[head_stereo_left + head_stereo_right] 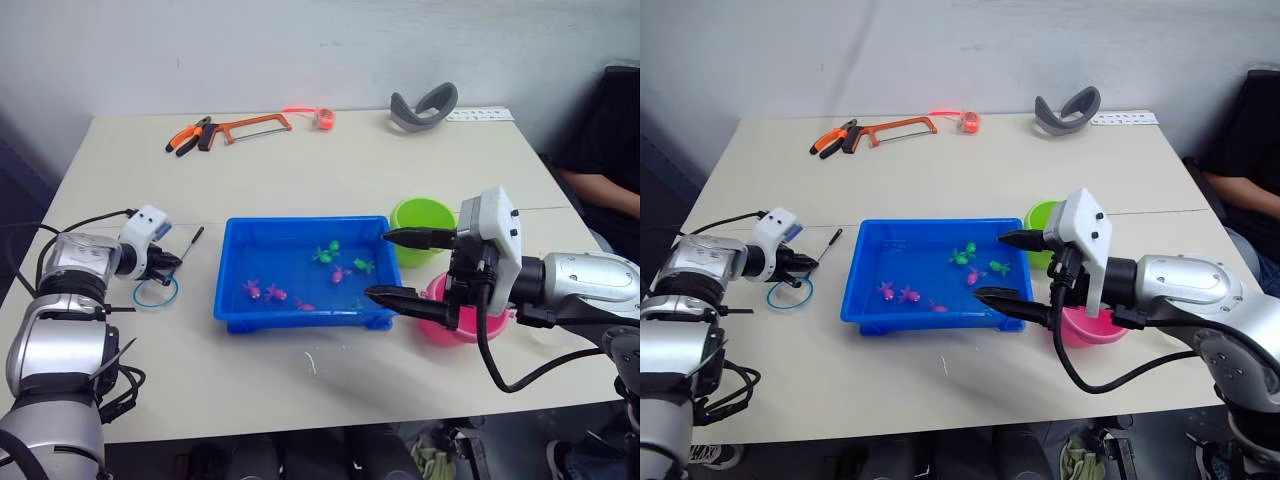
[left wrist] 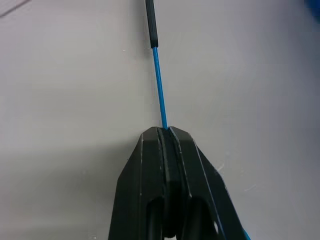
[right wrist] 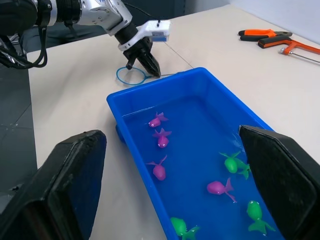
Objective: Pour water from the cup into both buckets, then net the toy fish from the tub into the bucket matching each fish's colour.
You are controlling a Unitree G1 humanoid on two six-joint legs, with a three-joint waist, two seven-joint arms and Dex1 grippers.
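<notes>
Left wrist view is showing my left gripper (image 2: 166, 131) pinched tight on the net (image 1: 158, 287) by the thin blue part of its stick, while the hoop is lying flat on the desk near the left edge, just beside the tub (image 1: 232, 300). My right gripper (image 1: 402, 267) is hanging spread wide and holding nothing, above the tub's right end.

I am judging the pouring part by guess alone: I cannot tell whether either bucket has water in it, and I am not finding the cup. The netting is all left to do, since every toy fish (image 3: 219, 187), pink and green alike, is sitting in the tub's water. The green bucket (image 1: 421, 227) and pink bucket (image 1: 446, 322) are standing side by side just off the tub's right end, the pink one nearer the front edge.

For room, I am seeing bare desk in front of the tub and a broad open stretch behind it; a hacksaw (image 1: 250, 126) and pliers (image 1: 188, 137) are lying close together along the far edge. A seated person (image 1: 605, 170) is close to the right edge.
</notes>
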